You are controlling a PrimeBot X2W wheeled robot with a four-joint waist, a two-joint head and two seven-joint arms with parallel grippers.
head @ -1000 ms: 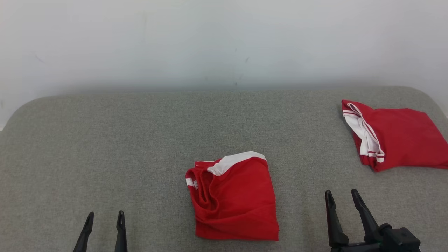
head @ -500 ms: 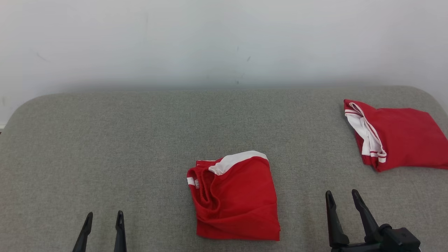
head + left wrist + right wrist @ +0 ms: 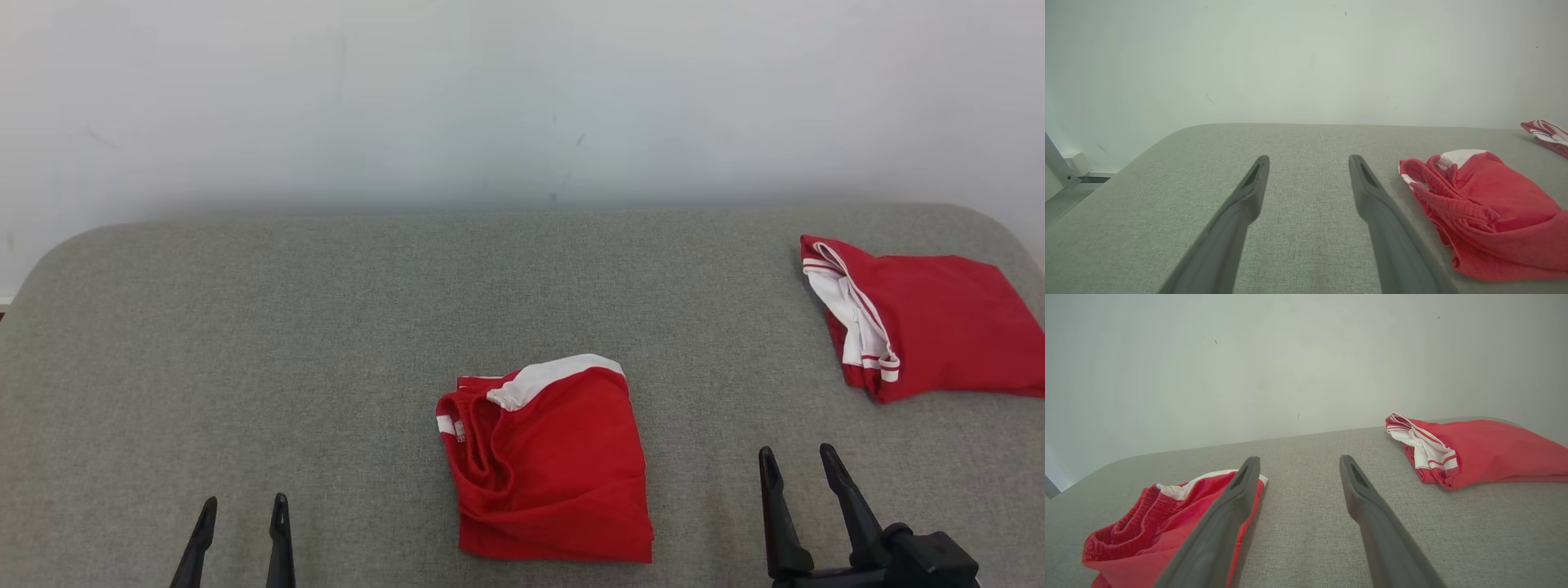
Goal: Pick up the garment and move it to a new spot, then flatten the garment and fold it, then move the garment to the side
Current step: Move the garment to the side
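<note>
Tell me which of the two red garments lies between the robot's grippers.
The folded red garment at the near middle of the grey surface, flanked by the left gripper and right gripper. The other red garment sits far right, beyond the right gripper.

In the head view, the bottom edge cut off the left end effector (image 3: 245, 500) at 7 o'clock, so just its finger ends showed. At 3 o'clock, the right edge cut the far red garment (image 3: 939, 318).

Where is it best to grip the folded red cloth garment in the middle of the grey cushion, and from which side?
Best probably the gathered red waistband, taken from the left with the left tool: it is bunched, raised, and faces that side.
</note>
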